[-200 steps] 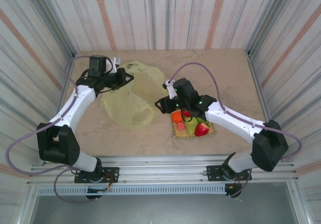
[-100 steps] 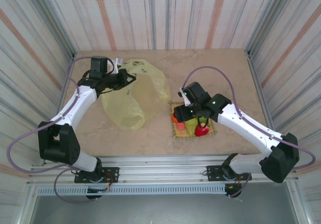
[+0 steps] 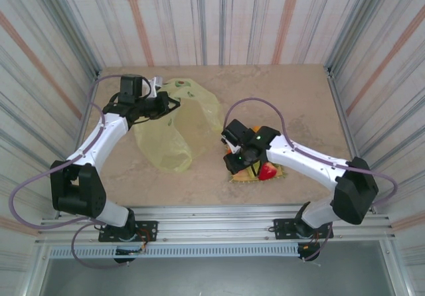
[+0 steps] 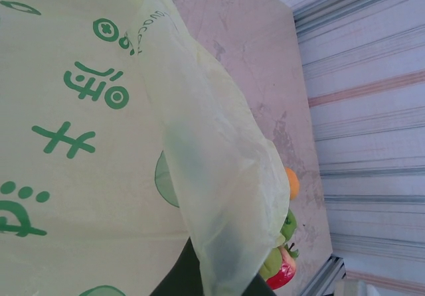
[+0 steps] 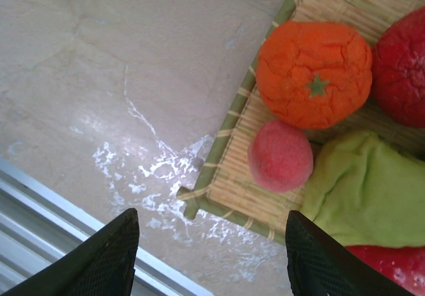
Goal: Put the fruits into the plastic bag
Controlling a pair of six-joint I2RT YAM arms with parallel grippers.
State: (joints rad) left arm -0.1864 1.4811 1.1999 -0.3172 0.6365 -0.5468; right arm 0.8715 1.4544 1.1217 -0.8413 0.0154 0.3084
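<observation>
With the left gripper (image 3: 166, 102) pinching the plastic bag (image 3: 176, 133), I'd centre my spread right gripper (image 5: 212, 243) over the pinkish fruit (image 5: 280, 155) on the mat (image 5: 232, 183).

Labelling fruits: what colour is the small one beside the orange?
Small fruit is pinkish red, clearest in right wrist view.

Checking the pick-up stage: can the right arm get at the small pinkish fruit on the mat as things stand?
Probably yes. The right gripper hangs open over the corner of the mat, with the pinkish fruit just ahead and uncovered. The orange and green fruit close beside it may crowd the grasp.
</observation>
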